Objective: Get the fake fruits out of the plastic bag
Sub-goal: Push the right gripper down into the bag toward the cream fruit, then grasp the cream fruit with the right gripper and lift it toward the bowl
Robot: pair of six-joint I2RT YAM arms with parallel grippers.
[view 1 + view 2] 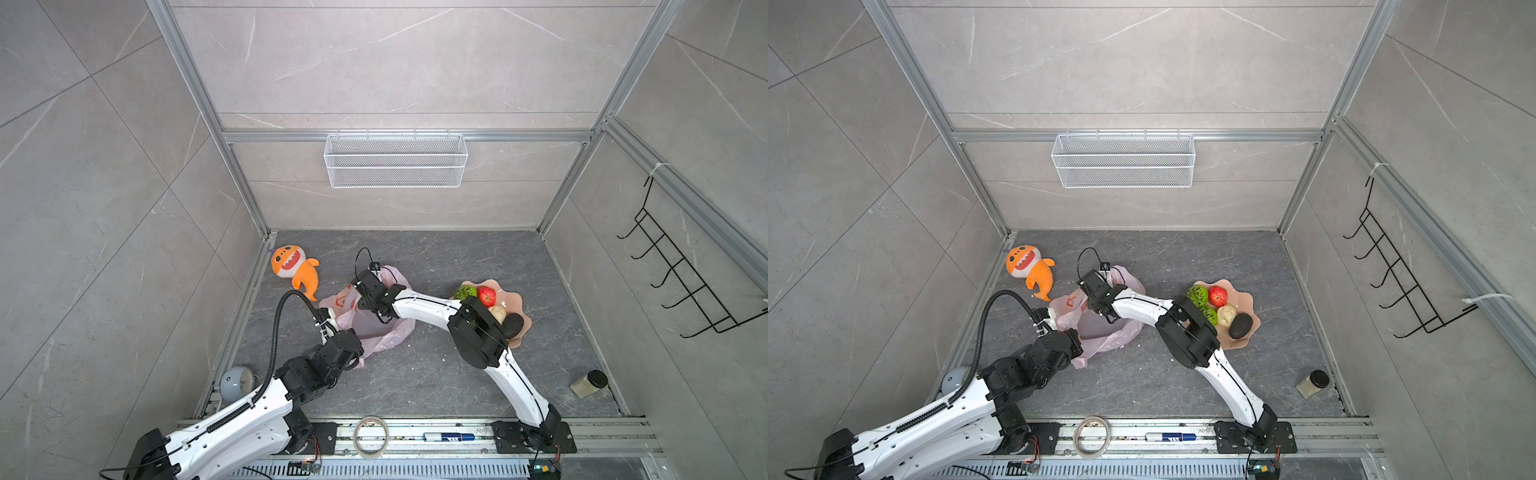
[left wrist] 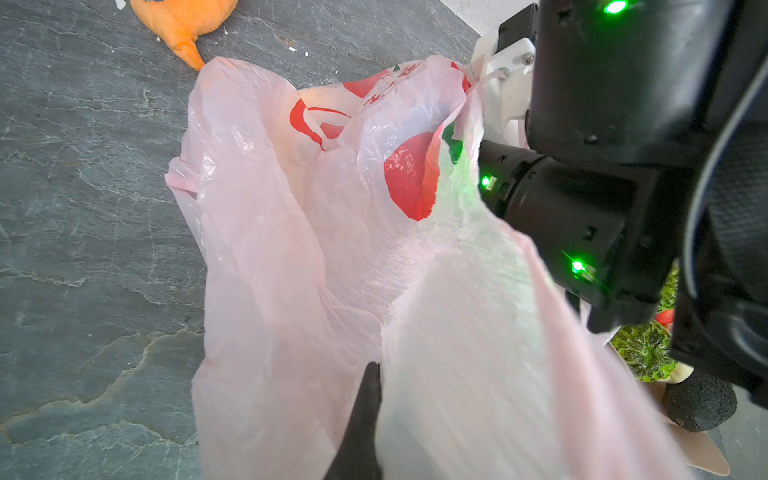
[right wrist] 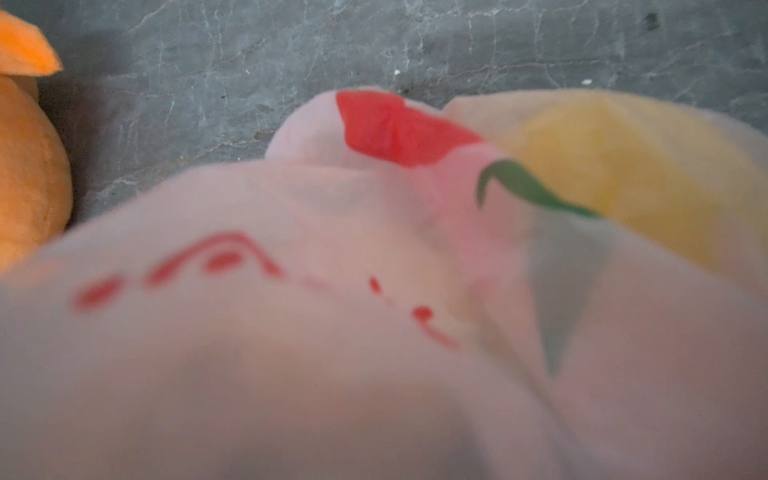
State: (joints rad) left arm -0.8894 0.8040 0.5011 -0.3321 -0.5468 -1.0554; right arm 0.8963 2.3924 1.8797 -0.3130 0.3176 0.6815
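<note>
Showing wrist-side through bag (image 3: 257,374): yellow fruit (image 3: 631,174)

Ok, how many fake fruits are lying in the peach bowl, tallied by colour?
Green bumpy ball, plus a second partly behind the right arm: 2
Red apple: 1
Cream lumpy piece: 1
Dark avocado: 1
Total: 5 in the peach scalloped bowl

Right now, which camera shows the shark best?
Both top views: the whole shark shows, face and all. The left wrist view catches only its tail; the right wrist view only a blurred orange edge.
</note>
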